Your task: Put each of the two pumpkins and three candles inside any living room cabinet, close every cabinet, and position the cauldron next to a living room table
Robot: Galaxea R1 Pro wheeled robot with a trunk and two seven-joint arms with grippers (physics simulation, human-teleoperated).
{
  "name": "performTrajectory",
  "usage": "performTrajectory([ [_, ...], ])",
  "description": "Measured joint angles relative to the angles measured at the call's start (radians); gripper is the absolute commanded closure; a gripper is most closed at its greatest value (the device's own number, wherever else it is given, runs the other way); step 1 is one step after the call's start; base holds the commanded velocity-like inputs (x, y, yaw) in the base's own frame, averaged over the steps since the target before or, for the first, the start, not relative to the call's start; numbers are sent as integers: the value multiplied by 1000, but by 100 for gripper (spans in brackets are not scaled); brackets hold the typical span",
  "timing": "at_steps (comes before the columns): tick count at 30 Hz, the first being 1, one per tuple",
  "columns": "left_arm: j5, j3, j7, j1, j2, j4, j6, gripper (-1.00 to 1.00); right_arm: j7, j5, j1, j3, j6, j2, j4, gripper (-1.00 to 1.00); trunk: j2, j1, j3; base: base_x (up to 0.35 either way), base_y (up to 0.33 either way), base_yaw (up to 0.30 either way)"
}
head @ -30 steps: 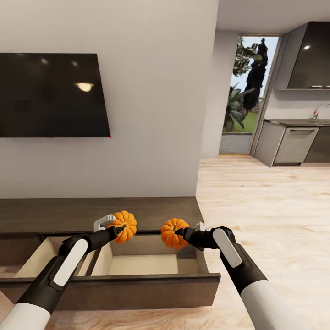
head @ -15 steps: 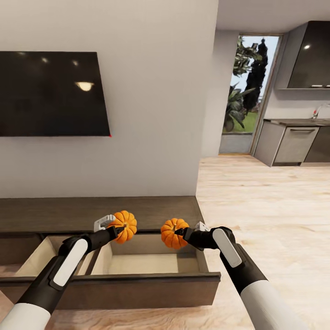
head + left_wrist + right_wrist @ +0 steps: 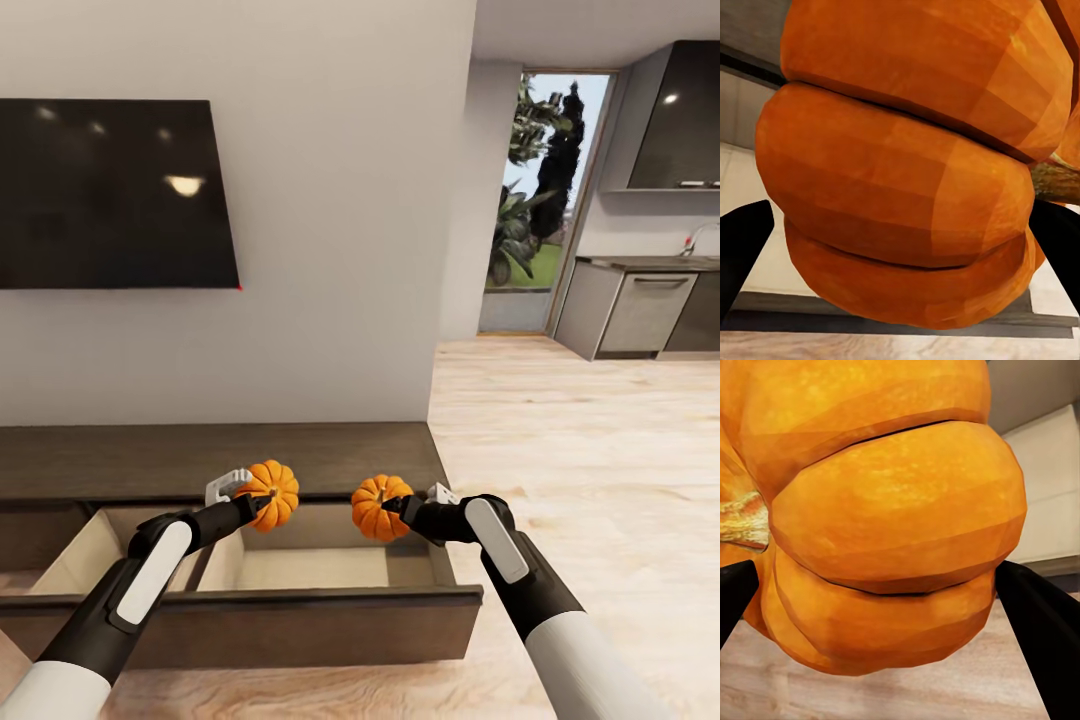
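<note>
Up close, pumpkin stems

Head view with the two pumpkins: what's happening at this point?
Each arm holds a pumpkin over the open drawer of the dark cabinet under the wall TV. The left gripper is shut on the left pumpkin, the right gripper on the right pumpkin. Neither pumpkin is in the drawer yet, and the drawer beside it is open too.

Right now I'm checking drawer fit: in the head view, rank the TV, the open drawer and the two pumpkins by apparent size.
1. TV
2. Open drawer
3. Left gripper's pumpkin and right gripper's pumpkin: they look alike, so I won't rank them.
</note>
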State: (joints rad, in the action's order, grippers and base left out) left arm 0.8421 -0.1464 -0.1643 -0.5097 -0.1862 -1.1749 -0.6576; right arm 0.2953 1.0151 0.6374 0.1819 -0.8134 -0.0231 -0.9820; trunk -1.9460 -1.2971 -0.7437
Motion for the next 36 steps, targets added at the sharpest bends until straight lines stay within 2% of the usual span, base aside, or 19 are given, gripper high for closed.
performTrajectory([
  [17, 0, 0, -2, 0, 1, 13, -14, 100, -4, 3, 0, 0, 1, 0, 0, 100, -119, -65, -53, 0, 0, 0],
  [22, -2, 0, -2, -2, 1, 41, -16, 100, -4, 3, 0, 2, 1, 0, 0, 100, -154, -84, -69, 0, 0, 0],
  [29, -3, 1, -7, -39, 2, 109, -52, 100, -4, 3, 0, 5, 1, 0, -1, 100, -203, -111, -91, 0, 0, 0],
  [36, -3, 2, -9, -48, 2, 124, -59, 100, -4, 3, 0, 7, 1, 0, -1, 100, -252, -138, -113, 0, 0, 0],
])
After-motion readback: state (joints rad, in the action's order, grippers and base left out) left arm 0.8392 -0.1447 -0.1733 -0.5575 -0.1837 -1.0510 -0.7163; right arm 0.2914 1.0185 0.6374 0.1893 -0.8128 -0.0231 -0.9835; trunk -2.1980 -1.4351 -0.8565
